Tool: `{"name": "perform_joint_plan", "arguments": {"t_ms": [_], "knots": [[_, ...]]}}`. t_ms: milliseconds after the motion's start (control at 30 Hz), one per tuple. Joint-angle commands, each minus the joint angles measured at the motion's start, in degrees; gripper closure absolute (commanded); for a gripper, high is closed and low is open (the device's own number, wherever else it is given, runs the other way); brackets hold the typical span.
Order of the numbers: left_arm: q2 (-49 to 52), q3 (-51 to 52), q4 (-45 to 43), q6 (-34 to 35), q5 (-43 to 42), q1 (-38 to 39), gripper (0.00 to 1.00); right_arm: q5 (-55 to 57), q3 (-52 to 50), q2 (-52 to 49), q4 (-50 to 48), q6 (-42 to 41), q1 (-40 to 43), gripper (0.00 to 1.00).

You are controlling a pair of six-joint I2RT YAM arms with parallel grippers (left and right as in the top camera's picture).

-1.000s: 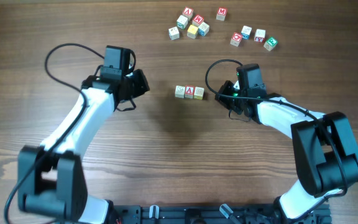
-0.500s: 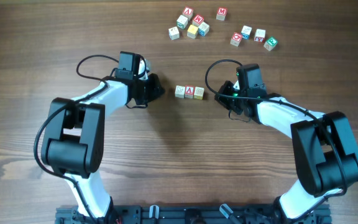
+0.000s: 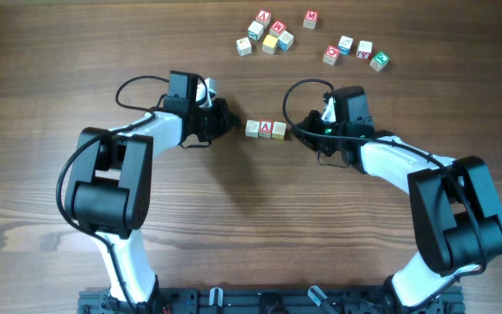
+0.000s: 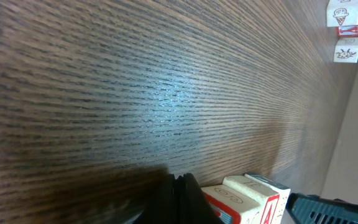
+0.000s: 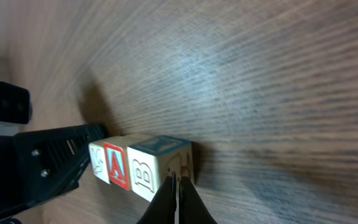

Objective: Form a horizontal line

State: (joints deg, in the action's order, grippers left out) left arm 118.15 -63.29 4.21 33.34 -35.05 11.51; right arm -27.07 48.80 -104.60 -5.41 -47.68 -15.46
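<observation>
Three wooden letter blocks (image 3: 265,129) lie side by side in a short left-to-right row at mid table. The red A block (image 5: 115,165) is in the middle. My left gripper (image 3: 231,124) is shut and empty, its tip just left of the row's left end (image 4: 180,184). My right gripper (image 3: 296,131) is shut and empty, its tip at the row's right end block (image 5: 174,181). In the left wrist view the row shows at the bottom right (image 4: 247,198).
Several loose letter blocks lie at the back: a cluster (image 3: 267,35) at the back middle, one red block (image 3: 310,17) alone, and a group (image 3: 356,52) to the back right. Two of them show in the left wrist view (image 4: 345,31).
My left arm has swung in from the left and its gripper has reached the row's left end. My right gripper has edged left to the row's right end. The row has stayed put.
</observation>
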Motion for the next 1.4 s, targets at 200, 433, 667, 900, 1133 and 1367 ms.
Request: {"name": "perform_joint_plan", "arguments": {"t_ms": [200, 433, 667, 900, 1133, 1367], "knots": [[3.63, 1.38, 0.85, 0.15, 2.95, 1.03, 0.96, -1.51, 0.28, -0.96, -0.07, -0.31, -0.13, 0.95], [3.63, 1.38, 0.66, 0.2, 2.93, 1.03, 0.96, -0.85, 0.26, -2.36, 2.69, 1.01, -2.03, 0.95], [3.63, 1.38, 0.68, 0.17, 2.93, 1.03, 0.96, 0.07, 0.28, -3.43, 0.2, 1.03, -2.99, 0.95], [3.63, 1.38, 1.57, 0.15, 0.96, 1.11, 0.96, 0.98, 0.28, -3.43, -0.09, 1.01, -2.99, 0.95], [3.63, 1.38, 1.92, 0.15, 0.94, 2.75, 0.96, 1.97, 0.28, -3.43, -0.81, 0.98, -2.99, 0.95], [3.63, 1.38, 1.97, 0.15, 0.98, 3.13, 0.96, 1.66, 0.28, -3.43, -3.52, 1.01, -2.95, 0.95]]}}
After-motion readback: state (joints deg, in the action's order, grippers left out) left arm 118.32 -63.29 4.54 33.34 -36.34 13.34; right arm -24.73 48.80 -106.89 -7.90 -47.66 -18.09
